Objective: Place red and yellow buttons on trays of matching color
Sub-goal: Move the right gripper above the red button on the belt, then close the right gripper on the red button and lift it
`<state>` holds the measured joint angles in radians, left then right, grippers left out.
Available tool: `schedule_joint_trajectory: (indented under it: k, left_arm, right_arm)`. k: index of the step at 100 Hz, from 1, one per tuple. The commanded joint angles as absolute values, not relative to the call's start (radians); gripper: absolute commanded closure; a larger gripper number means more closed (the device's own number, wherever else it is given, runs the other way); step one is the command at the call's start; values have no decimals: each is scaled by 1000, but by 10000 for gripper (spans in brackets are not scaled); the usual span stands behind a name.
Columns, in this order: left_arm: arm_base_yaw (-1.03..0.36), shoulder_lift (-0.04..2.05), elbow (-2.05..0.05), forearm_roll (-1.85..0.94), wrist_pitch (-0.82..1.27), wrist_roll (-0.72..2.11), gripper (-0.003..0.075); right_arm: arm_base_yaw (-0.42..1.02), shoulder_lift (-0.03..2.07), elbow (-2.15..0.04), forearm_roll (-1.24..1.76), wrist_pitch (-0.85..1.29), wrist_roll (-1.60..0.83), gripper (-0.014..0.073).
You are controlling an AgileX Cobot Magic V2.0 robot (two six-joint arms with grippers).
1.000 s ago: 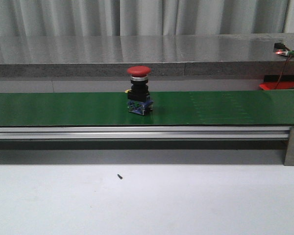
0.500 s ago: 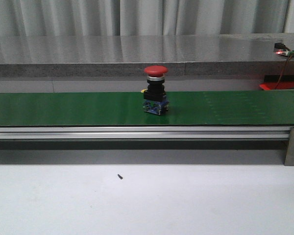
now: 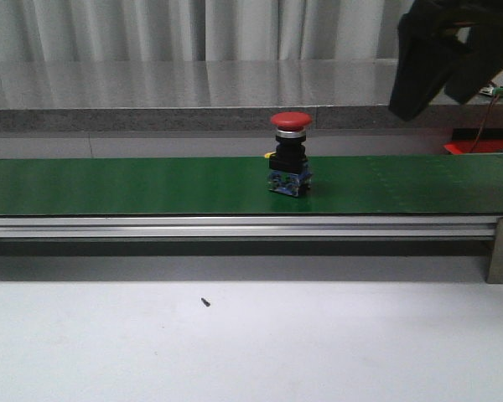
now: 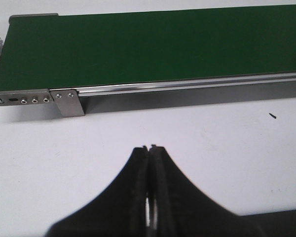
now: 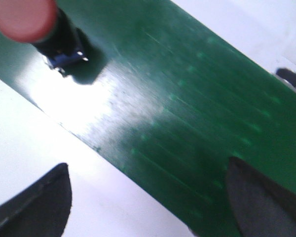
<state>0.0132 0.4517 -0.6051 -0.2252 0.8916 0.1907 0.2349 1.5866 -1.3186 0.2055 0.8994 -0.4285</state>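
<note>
Spanning belt (image 5: 177, 123) beside red button (image 5: 23, 17), spread right hand (image 5: 148, 202); left hand (image 4: 150, 153) pressed together, wrist-view only.

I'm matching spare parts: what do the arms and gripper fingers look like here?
Both grippers are matte black. The left gripper has two curved fingers flaring into a broad base. The right gripper shows rounded dark finger pads; in the front view its arm is black, angular housing.

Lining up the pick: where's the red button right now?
In the front view the red button stands upright on the green belt, slightly right of centre, with the open right pincer above and to its right.
</note>
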Motion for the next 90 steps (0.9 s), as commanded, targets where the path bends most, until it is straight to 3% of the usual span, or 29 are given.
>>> schedule_joint_trajectory:
  k: [1,38,54,90]
  left_arm:
    - [5,458,-630,-240,826,195,740]
    - [5,458,-630,-240,826,195,740]
    - [5,458,-630,-240,826,195,740]
    - [5,458,-630,-240,826,195,740]
  right_arm:
    - [235,1595,-1389,294,875,-529,-31]
    - [236,1739,-1535,430,967,-620,-12]
    - [236,1757,-1546,470,967,-653,36]
    - [236,1768,-1546,490,956,-672,37]
